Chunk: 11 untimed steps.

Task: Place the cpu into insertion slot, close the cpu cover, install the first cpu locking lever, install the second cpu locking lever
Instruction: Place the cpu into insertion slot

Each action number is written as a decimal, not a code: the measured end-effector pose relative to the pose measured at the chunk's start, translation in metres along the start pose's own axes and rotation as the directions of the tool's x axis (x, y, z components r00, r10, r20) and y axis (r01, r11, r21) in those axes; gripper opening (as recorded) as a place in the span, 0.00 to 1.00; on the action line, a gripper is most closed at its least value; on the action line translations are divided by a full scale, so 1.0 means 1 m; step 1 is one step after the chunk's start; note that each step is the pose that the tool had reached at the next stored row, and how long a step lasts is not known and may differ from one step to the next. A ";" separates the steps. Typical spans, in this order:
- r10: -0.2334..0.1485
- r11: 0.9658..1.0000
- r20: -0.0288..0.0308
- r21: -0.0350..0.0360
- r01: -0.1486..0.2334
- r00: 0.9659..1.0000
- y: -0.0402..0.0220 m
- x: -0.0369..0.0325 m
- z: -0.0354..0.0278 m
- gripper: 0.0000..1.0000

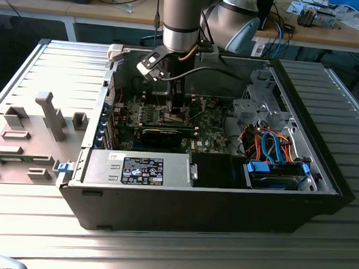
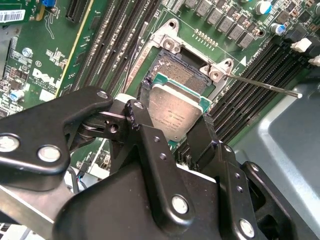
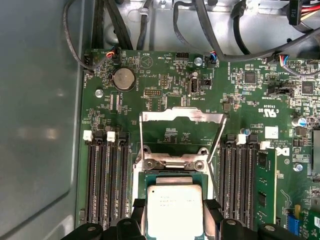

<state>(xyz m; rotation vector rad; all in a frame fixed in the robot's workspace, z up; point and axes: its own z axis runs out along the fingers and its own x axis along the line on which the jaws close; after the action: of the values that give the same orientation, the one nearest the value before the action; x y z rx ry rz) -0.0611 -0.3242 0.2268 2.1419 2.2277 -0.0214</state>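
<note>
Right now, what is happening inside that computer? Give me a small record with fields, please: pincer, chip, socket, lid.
pincer: shut on the cpu, gripping two opposite edges
cpu: silvery square chip, over the insertion slot; seated or not, cannot tell
insertion slot: part of its dark centre uncovered
cpu cover: swung open, away from the slot
setting: open computer case

Grey-silver arm [image 1: 181, 18]; black end effector [image 2: 172, 122], silver screws.
</note>
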 end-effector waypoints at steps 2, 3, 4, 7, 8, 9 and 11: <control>0.000 1.000 0.000 0.000 0.000 1.000 -0.0002 0.0001 0.0018 0.54; 0.000 1.000 0.000 0.000 0.000 1.000 -0.0003 0.0001 0.0033 0.54; 0.000 1.000 0.000 0.000 0.000 1.000 -0.0005 0.0001 0.0049 0.54; 0.000 1.000 0.000 0.000 0.000 1.000 -0.0022 -0.0010 0.0087 0.54; 0.000 1.000 0.000 0.000 0.000 1.000 -0.0030 -0.0010 0.0099 0.54; 0.000 1.000 0.000 0.000 0.000 1.000 -0.0045 -0.0009 0.0119 0.54; 0.000 1.000 0.000 0.000 0.000 1.000 -0.0049 -0.0008 0.0163 0.54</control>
<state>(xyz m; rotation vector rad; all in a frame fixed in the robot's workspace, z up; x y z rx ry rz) -0.0656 -0.3260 0.2105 2.1417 2.2278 -0.0213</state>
